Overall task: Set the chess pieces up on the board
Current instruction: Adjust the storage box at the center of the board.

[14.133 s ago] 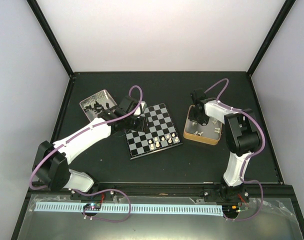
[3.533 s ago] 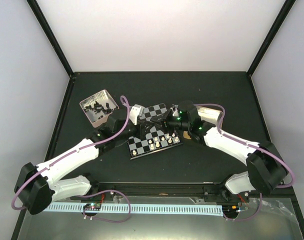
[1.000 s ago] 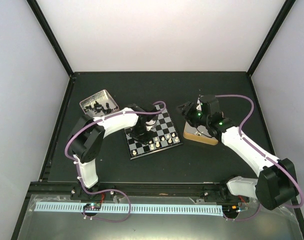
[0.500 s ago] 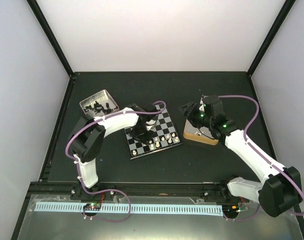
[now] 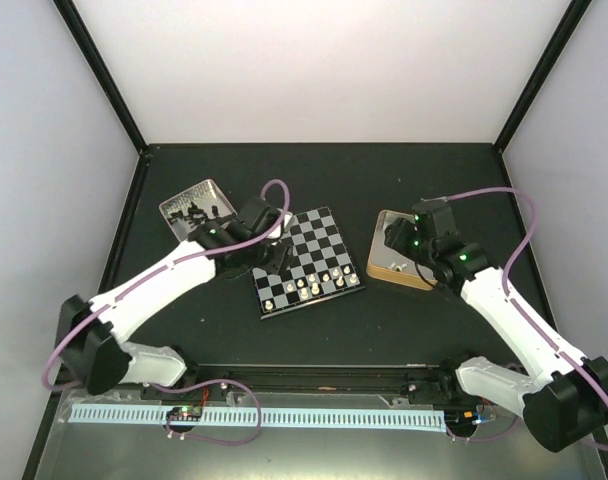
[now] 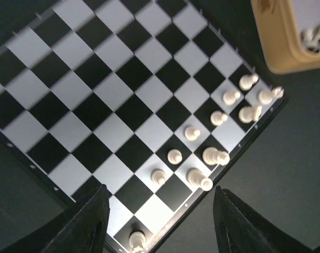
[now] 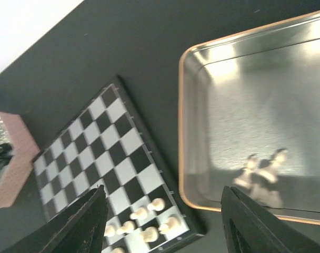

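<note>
The board lies mid-table with several cream-white chess pieces standing in its two nearest rows. My left gripper hovers at the board's left edge. In the left wrist view it is open above the board, with nothing between its fingers; white pieces line the edge. My right gripper hangs open over the tan box. The right wrist view shows it empty, a few loose white pieces lying in the box, and the board to the left.
A pinkish tray holding several black pieces sits left of the board, close behind my left wrist. It also shows at the left edge of the right wrist view as a pinkish tray. Black frame posts rise at the table's back corners.
My left gripper has opened and drawn back from over the board's near rows to its left edge. The right gripper has moved right, over the tan box.
</note>
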### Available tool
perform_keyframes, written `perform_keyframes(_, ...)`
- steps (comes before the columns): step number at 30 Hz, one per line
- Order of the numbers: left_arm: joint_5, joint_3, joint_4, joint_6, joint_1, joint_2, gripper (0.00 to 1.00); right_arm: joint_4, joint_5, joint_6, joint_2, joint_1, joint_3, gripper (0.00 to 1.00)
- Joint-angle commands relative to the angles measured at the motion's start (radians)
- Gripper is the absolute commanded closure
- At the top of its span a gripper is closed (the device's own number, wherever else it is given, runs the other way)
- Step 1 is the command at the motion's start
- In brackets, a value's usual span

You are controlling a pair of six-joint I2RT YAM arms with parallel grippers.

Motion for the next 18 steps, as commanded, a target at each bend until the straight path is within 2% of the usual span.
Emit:
perform_keyframes(1,-0.137,-0.034,0.126,-0.019,0.021,-0.145,0.43,-0.087,0.167,-0.088,-0.030,-0.024,-0.020,0.40)
perform_keyframes(4,-0.176,-0.047,0.190,-0.022,0.032,-0.241,0.40,-0.098,0.176,-0.109,0.003,-0.056,-0.029,0.40)
perform_keyframes(7,-0.197,-0.096,0.327,0.000,0.034,-0.328,0.36,-0.124,0.176,-0.121,0.074,-0.099,-0.021,0.41)
perform_keyframes(11,-0.226,-0.186,0.559,0.062,0.034,-0.419,0.22,-0.137,0.196,-0.138,0.171,-0.164,-0.008,0.50)
perform_keyframes(14,-0.266,-0.211,0.675,0.077,0.036,-0.435,0.15,-0.156,0.235,-0.145,0.264,-0.183,0.029,0.57)
perform_keyframes(18,-0.257,-0.191,0.765,0.100,0.043,-0.390,0.13,-0.184,0.274,-0.118,0.385,-0.186,0.094,0.61)
